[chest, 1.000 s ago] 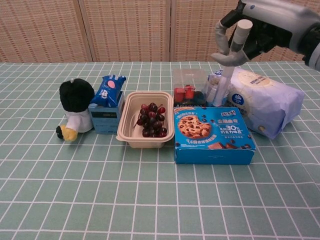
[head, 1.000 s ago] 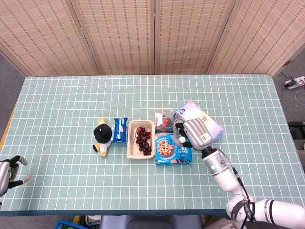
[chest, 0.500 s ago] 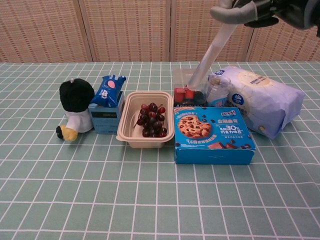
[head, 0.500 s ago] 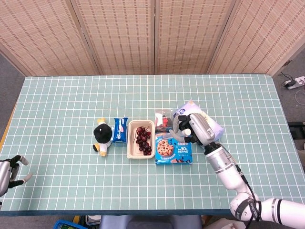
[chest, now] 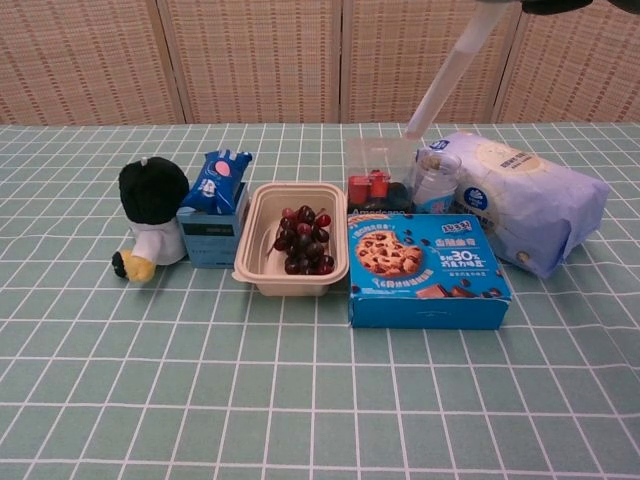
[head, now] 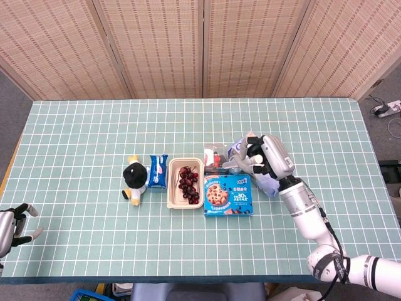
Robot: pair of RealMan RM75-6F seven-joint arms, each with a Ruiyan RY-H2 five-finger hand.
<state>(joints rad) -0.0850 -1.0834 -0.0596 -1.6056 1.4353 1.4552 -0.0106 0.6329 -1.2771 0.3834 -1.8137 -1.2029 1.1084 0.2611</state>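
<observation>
While cookie box flanks cherries.

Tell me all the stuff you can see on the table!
Plush toy: one, black and white, left end of the row.
Snack pack: one, blue, beside the plush toy.
Tray: one, beige, middle of the row, holding dark red cherries.
Cookie box: one, blue, right of the tray.
Clear box: one, red items inside, behind the cookie box.
Bag: one, pale lilac and white, right end of the row.
Tube: one, white, lifted and tilted above the clear box.
Table: one, green with a white grid.
Left hand: at the table's near left edge, holds nothing.
Right hand: over the bag, holds the tube.
</observation>
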